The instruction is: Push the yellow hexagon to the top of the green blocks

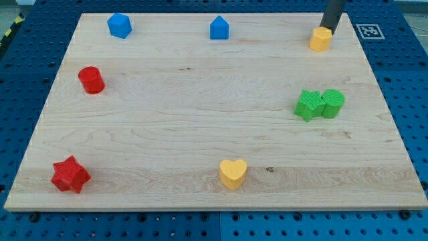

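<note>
The yellow hexagon [321, 39] sits near the view's top right on the wooden board [200, 134]. My tip [330, 29] is right at the hexagon's upper right side, touching or nearly touching it. Two green blocks lie together lower down on the right: a green star-like block [309, 105] and a green cylinder [332, 103], touching each other. The hexagon is well above the green blocks, with bare board between them.
A blue hexagon-like block [119, 25] and a blue house-shaped block [219, 28] lie along the top edge. A red cylinder [91, 79] is at the left, a red star [70, 175] at bottom left, a yellow heart [233, 173] at bottom centre.
</note>
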Available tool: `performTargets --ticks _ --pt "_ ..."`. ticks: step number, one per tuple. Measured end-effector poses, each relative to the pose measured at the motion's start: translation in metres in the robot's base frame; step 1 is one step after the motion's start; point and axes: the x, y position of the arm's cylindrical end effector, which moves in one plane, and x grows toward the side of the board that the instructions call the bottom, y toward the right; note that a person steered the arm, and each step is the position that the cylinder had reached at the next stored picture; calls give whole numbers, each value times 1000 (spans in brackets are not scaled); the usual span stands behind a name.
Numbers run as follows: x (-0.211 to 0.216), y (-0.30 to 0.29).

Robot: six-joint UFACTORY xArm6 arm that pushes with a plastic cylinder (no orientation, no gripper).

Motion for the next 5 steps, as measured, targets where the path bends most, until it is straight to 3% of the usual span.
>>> performTargets --ticks 5 --pt "41 -24"
